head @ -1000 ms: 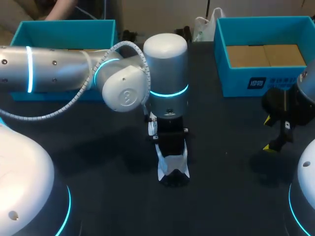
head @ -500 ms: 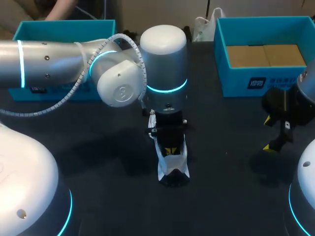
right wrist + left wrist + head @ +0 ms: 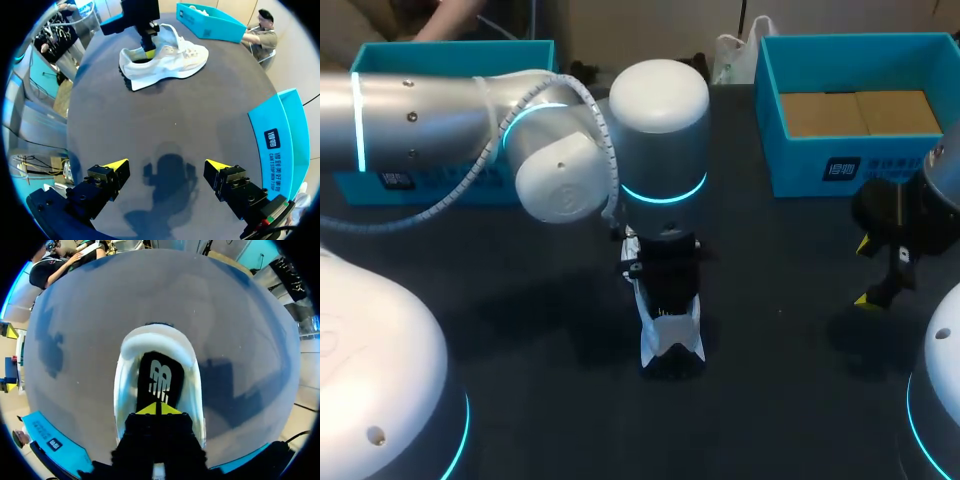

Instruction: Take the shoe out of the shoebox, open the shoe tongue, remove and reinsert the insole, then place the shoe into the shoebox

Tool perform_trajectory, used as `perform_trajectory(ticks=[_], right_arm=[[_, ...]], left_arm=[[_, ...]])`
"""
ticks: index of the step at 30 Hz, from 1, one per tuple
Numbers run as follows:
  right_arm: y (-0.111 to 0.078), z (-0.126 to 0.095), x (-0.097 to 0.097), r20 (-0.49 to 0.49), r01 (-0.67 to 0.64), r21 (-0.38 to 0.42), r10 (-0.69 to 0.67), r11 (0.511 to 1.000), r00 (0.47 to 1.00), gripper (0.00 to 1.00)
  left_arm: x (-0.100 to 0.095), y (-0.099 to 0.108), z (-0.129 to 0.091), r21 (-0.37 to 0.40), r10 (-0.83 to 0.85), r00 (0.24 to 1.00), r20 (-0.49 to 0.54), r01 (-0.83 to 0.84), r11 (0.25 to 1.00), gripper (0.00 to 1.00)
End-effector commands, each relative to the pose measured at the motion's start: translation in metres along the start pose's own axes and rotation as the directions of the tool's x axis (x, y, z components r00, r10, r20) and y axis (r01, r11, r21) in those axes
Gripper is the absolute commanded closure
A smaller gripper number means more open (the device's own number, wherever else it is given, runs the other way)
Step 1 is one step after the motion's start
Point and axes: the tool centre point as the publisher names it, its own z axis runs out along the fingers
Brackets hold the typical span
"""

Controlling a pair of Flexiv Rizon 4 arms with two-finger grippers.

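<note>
Mia: Over the last second the silver left arm [image 3: 420,125] has swung its elbow joint a little toward the far edge. The yellow tips that showed in the shoe's mouth half a second ago are now hidden under the wrist in the head view. Did the shoe shift?

Tom: No. The white low-top sneaker [image 3: 672,342] lies where it did, upright on its sole in the middle of the dark tabletop [image 3: 520,320], outside both boxes, with its heel toward the robot.

Mia: And the left end effector [image 3: 157,408]?

Tom: It is down in the shoe's opening toward the tongue. Its tips are pressed together with only a thin line between them, on the toe side of the black insole's logo. Whether they pinch the insole's edge, I cannot tell.

Mia: What about the other side?

Tom: The right end effector [image 3: 167,165] hangs over bare tabletop, unmoved, with its fingers spread wide and nothing between them. It is well apart from the sneaker and near the front wall of the open teal shoebox [image 3: 820,170]. A second teal box [image 3: 450,48] stands at the far left, partly hidden behind the left arm.
</note>
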Motion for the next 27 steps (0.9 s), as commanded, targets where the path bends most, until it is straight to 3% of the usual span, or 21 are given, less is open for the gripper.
perform_trajectory(ticks=[1,2,3,4,20,27], right_arm=[[0.0,0.0,0.001,0.002,0.0,0.002,0.0,1.0,1.0,0.0],[0.0,0.0,0.001,0.002,0.0,0.002,0.0,1.0,1.0,0.0],[0.0,0.0,0.001,0.002,0.0,0.002,0.0,1.0,1.0,0.0],[0.0,0.0,0.001,0.002,0.0,0.002,0.0,1.0,1.0,0.0],[0.0,0.0,0.001,0.002,0.0,0.002,0.0,1.0,1.0,0.0],[0.0,0.0,0.001,0.002,0.0,0.002,0.0,1.0,1.0,0.0]], left_arm=[[-0.007,0.001,0.002,-0.005,-0.005,1.0,-0.019,0.005,1.0,0.39],[-0.006,0.002,0.002,-0.005,-0.008,1.0,-0.021,0.008,1.0,0.14],[-0.004,0.002,0.002,-0.004,-0.01,1.0,-0.023,0.009,1.0,0.04],[-0.003,0.003,0.003,-0.005,-0.013,1.0,-0.025,0.013,1.0,0.0],[0.007,-0.004,-0.004,-0.042,-0.005,1.0,-0.023,0.004,0.999,0.0],[0.005,0.008,-0.012,-0.016,-0.009,1.0,-0.014,0.009,1.0,0.0]])
